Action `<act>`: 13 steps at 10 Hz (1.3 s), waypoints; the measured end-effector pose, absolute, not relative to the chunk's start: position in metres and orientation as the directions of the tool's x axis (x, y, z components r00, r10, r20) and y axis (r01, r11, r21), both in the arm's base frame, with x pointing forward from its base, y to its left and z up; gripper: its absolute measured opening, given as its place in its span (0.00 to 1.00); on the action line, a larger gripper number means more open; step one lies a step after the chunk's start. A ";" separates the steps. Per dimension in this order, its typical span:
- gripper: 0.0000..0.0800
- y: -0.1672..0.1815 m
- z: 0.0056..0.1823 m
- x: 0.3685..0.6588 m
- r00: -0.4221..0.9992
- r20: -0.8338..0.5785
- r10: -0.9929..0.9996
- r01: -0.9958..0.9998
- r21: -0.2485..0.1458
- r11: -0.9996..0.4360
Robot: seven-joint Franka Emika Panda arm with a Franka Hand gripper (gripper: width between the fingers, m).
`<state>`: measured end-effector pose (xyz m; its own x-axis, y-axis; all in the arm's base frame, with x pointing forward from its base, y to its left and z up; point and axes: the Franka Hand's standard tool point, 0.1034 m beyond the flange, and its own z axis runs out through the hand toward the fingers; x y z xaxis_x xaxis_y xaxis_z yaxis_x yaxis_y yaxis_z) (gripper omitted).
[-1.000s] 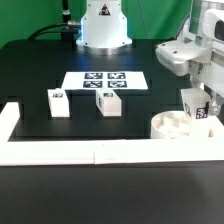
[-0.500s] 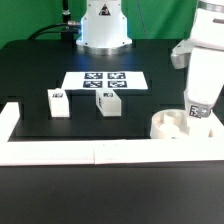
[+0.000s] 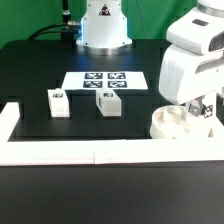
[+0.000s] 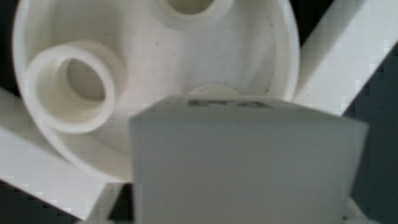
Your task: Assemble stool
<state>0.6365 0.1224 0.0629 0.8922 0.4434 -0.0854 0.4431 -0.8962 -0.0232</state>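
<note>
Over round seat [image 4: 157,75], smooth rectangular leg [image 4: 235,165]

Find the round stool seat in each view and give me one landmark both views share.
Exterior view: the seat sits low at the exterior view's right, just beside the border rail.
Wrist view: the seat fills most of the picture, two sockets showing, behind the leg block.
Shared landmark: that leg block, poised over the seat.
</note>
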 end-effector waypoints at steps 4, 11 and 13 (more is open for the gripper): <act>0.42 0.118 0.062 0.633 0.999 -0.039 0.014 0.014 -0.024 -1.000; 0.42 0.109 0.062 0.635 0.739 -0.102 -0.666 -0.673 -0.065 -0.737; 0.42 0.109 0.061 0.635 0.632 -0.112 -0.767 -0.774 -0.055 -0.630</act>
<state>0.6352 0.1092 0.0615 0.6319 -0.7669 -0.1119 -0.7745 -0.6302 -0.0546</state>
